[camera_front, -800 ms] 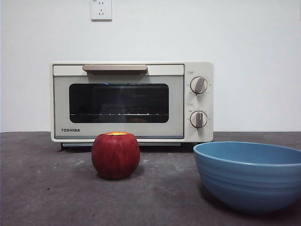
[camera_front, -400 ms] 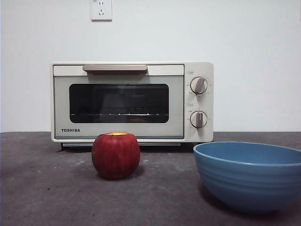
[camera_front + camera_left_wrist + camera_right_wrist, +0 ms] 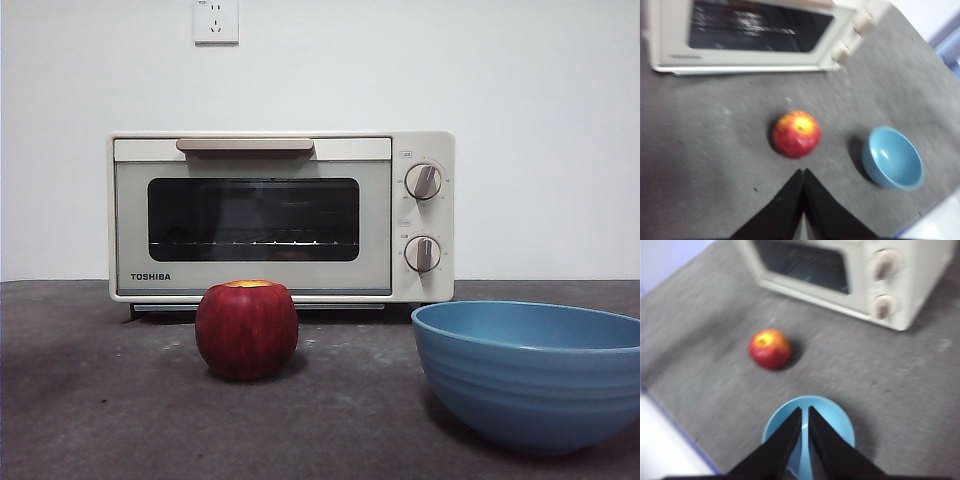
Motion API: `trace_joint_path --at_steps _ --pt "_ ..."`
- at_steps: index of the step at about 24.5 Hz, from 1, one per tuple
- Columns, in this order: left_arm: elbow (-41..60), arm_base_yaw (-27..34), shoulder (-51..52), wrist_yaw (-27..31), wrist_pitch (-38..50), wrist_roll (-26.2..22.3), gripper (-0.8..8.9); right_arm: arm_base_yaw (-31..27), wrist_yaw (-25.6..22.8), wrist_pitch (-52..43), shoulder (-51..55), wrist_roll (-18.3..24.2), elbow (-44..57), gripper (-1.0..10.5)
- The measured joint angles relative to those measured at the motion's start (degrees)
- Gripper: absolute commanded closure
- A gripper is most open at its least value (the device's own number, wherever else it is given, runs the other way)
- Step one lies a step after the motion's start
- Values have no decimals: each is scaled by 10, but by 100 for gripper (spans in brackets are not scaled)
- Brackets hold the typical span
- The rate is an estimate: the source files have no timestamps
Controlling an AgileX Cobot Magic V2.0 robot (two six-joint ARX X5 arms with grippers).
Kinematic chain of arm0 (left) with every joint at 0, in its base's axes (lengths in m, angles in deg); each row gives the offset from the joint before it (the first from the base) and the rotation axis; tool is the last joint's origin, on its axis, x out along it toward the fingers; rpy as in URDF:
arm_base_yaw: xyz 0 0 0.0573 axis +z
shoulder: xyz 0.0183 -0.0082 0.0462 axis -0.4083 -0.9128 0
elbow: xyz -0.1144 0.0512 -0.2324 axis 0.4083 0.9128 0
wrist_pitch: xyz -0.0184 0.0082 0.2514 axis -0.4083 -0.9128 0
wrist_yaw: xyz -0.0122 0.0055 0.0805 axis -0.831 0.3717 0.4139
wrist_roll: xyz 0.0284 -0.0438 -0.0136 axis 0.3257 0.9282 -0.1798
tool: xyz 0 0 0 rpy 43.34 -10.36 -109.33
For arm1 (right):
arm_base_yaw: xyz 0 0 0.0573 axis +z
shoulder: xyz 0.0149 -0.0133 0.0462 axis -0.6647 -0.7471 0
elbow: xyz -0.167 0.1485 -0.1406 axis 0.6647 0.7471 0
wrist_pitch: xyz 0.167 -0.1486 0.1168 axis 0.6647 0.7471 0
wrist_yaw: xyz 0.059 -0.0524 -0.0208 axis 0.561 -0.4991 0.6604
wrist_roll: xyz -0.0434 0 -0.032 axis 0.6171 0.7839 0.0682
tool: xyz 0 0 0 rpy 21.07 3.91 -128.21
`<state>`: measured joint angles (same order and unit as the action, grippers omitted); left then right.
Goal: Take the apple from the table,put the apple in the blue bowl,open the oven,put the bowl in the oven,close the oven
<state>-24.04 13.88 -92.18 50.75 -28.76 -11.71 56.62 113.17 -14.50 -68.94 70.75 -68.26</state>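
Note:
The dark-red apple [image 3: 247, 330] with a yellow top rests on the table [image 3: 100, 400] in front of the closed cream oven [image 3: 280, 215]. The blue bowl [image 3: 530, 375] stands empty at the front right. No arm shows in the front view. In the left wrist view my left gripper [image 3: 803, 171] hovers high with its jaws shut and empty, just short of the apple [image 3: 796, 134], with the bowl [image 3: 892, 157] off to one side. My right gripper [image 3: 805, 409] is shut and empty, high above the bowl [image 3: 840, 430]; the apple [image 3: 770, 348] lies beyond it.
The oven door [image 3: 760, 30] is closed, its beige handle [image 3: 245, 145] on top and two knobs [image 3: 423, 181] at the right. A white wall with a socket [image 3: 215, 20] stands behind. The table's edge [image 3: 675, 435] runs near the bowl.

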Motion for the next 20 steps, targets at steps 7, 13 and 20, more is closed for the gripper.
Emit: trace_joint_path --at_steps 7,13,20 --pt "-6 -26 -11 0 -8 -8 806 61 -21 11 -17 21 -5 943" --pt "-6 -26 -11 0 -8 -12 806 71 -34 0 -18 21 -5 490" --pt "-6 -26 -11 0 -3 -12 806 90 -59 -26 -87 -15 -5 446"
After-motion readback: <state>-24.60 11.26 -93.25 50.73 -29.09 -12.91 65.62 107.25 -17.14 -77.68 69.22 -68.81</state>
